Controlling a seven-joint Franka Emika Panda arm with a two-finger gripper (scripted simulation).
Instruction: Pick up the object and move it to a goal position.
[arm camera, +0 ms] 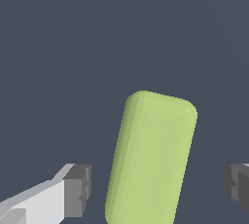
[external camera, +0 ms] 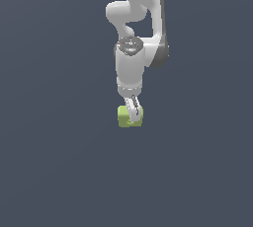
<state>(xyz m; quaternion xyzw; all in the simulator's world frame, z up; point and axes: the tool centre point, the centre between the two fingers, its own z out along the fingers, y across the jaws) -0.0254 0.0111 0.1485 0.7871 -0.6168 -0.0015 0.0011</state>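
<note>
The object (external camera: 124, 117) is a small yellow-green block with rounded edges, lying on the dark floor just below the arm in the exterior view. In the wrist view the object (arm camera: 151, 157) fills the space between the two dark finger pads (arm camera: 78, 191), with a gap on each side. My gripper (external camera: 132, 117) is down at the block, its fingers straddling it, and it is open. The gripper (arm camera: 158, 189) touches the block on neither side that I can see. The near finger hides part of the block in the exterior view.
A flat dark grey-blue surface (external camera: 59, 162) spreads all around. The white arm (external camera: 136, 33) rises straight above the block.
</note>
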